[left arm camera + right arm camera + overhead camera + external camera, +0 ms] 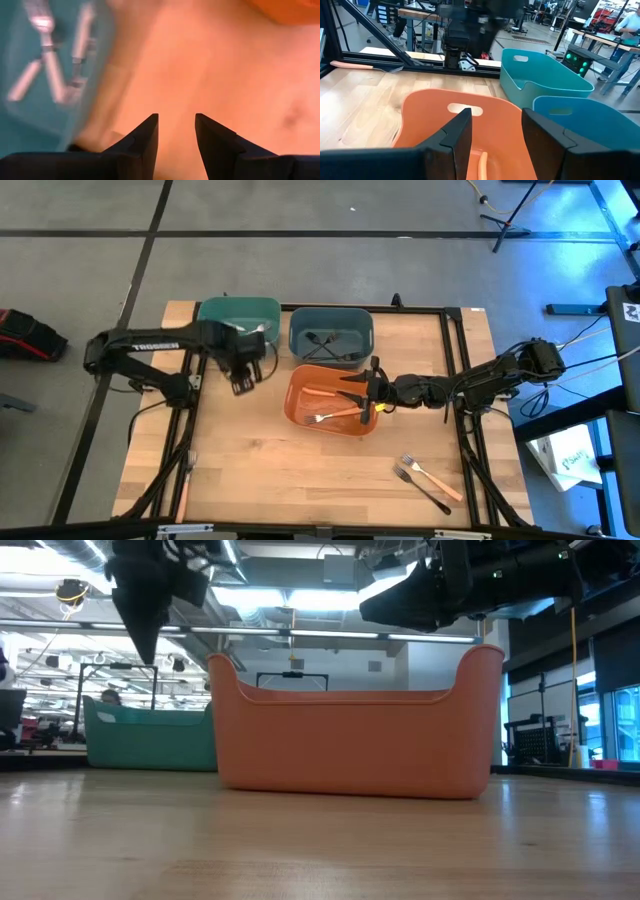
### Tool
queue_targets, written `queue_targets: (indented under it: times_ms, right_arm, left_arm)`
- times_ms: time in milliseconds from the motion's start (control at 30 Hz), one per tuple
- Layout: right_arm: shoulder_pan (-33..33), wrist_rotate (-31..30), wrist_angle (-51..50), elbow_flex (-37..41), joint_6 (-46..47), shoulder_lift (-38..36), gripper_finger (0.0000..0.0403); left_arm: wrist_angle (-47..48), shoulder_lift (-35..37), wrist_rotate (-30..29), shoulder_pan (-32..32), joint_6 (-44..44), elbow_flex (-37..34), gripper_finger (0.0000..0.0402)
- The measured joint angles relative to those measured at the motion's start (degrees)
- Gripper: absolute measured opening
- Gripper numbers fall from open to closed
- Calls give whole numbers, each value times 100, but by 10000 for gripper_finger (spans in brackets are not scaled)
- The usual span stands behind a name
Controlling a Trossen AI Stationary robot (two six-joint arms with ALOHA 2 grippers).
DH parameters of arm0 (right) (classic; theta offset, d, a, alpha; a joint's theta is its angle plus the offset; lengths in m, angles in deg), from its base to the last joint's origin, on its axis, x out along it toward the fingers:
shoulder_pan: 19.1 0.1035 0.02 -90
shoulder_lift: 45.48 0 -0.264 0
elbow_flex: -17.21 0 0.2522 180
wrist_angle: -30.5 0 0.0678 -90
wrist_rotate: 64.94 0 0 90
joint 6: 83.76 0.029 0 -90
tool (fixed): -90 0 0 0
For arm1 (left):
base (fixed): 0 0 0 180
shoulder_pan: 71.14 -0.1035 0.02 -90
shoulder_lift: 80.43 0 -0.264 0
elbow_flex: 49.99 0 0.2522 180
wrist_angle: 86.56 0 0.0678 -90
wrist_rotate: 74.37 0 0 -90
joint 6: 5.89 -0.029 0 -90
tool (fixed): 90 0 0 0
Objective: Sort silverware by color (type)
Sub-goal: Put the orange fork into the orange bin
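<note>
Left gripper (241, 383) open, empty, above bare table (250, 480) just beside teal bin (238, 315). Right gripper (362, 392) open, empty, over orange bin (300, 412).

Silverware: white in teal bin, black in blue bin (331, 328), orange in orange bin; black fork (420, 486) and orange fork (432, 477) loose, not touching, near table's right front.

Risk: forks lie close, roughly parallel; pinch may lift both or flick one away. Orange bin wall beside right gripper, snag possible.

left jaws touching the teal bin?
Apart. In the left wrist view, the open left gripper hangs empty over bare table, with the teal bin off to one side, a strip of wood between them.
</note>
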Motion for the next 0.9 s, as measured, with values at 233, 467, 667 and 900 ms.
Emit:
queue_targets:
  times_ms: [233,467,667,900]
  right_arm:
    - [2,3,9,0,147,0,161]
    - [2,402,101,-2,291,0,161]
    - [7,559,105,-2,325,0,161]
    - [7,581,117,-2,420,0,161]
  left_arm:
    - [-16,-26,247,1625,1409,0,124]
    - [-17,-26,253,3081,3001,-2,124]
    - [-62,-278,395,4098,3951,-2,124]
    - [-280,-1093,702,4594,3934,-4,124]
